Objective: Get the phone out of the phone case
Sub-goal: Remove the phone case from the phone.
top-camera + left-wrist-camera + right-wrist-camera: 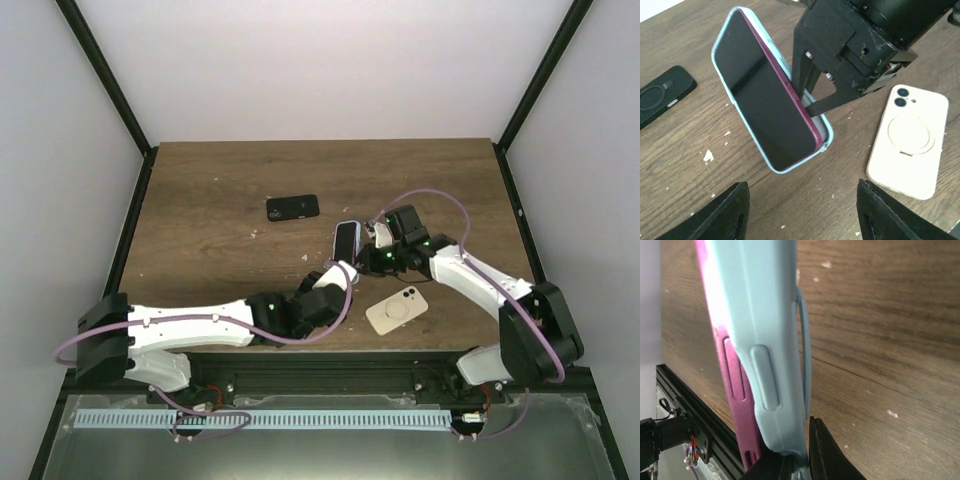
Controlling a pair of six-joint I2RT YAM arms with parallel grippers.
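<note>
A phone (765, 95) with a dark screen and magenta edge (732, 380) stands tilted above the table in a light-blue phone case (826, 131). One long side of the phone has lifted out of the case (765, 315). My right gripper (797, 460) is shut on the case's long right side and holds it up, seen in the top view as the gripper (378, 235) beside the phone (345, 241). My left gripper (802, 189) is open just short of the phone's lower corner, touching nothing; in the top view this gripper (335, 278) sits below the phone.
A black cased phone (293, 207) lies back up toward the far left (662, 95). A cream cased phone (397, 309) with a ring on its back lies near the right (910, 140). White crumbs dot the wooden table (200, 230).
</note>
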